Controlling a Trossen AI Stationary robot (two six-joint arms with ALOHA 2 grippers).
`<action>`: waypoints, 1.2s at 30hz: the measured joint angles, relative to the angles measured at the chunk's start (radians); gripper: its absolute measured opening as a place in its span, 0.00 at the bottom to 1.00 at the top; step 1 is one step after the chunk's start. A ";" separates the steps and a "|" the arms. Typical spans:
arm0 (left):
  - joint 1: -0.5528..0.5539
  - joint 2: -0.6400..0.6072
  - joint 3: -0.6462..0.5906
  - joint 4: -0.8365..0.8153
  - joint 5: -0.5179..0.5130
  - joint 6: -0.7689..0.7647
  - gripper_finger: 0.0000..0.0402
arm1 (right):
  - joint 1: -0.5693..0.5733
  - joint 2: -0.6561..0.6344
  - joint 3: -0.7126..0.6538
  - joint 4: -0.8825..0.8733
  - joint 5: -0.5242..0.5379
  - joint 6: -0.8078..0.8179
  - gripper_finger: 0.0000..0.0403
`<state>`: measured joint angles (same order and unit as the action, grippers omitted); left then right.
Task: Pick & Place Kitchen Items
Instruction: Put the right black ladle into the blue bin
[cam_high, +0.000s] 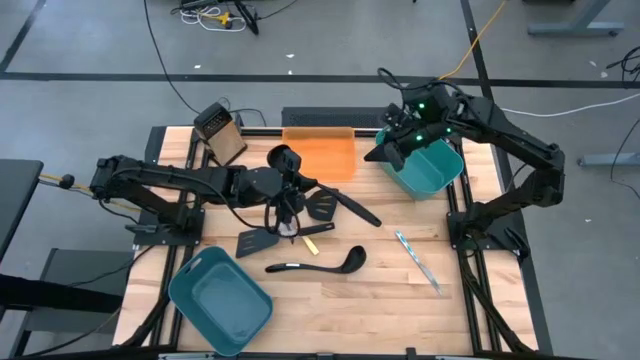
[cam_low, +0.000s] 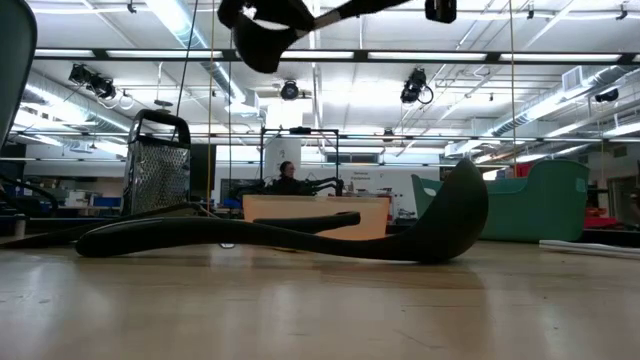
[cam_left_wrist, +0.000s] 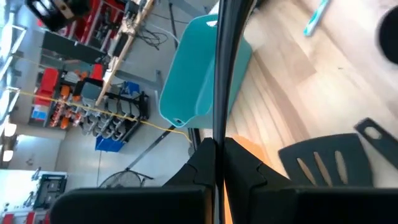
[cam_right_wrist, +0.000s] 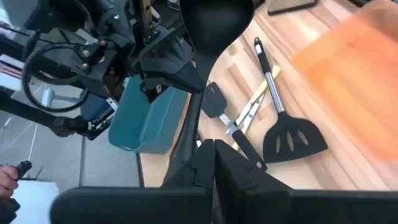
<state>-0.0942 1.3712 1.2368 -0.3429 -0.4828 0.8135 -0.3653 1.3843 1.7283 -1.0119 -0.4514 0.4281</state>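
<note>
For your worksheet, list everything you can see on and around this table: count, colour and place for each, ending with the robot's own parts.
raised ladle: one, black, in the air mid-table
lying ladle: one, black, front centre
slotted spatulas: two, black, mid-table; the second is nearer the front left
yellow-handled piece: one, pale yellow, between the spatulas
slim silver piece: one, front right
grater: one, metal, back left corner
teal bins: two, front left and back right
orange tray: one, back centre
people: two, one far behind the table, one off its front side
left gripper: shut on the raised ladle's handle
right gripper: shut, holding nothing
</note>
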 joint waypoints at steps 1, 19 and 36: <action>-0.006 0.000 0.010 0.007 0.001 -0.003 0.04 | 0.000 -0.007 0.000 0.000 0.002 0.000 0.02; -0.080 -0.008 0.211 -0.216 -0.008 -0.190 0.04 | 0.000 -0.045 0.000 0.008 0.018 -0.016 0.01; -0.084 -0.207 0.223 -0.301 0.014 -0.378 0.04 | 0.110 -0.162 0.000 0.053 0.222 -0.118 0.00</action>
<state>-0.1784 1.1640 1.4598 -0.6444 -0.4684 0.4360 -0.2548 1.2221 1.7287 -0.9588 -0.2298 0.3098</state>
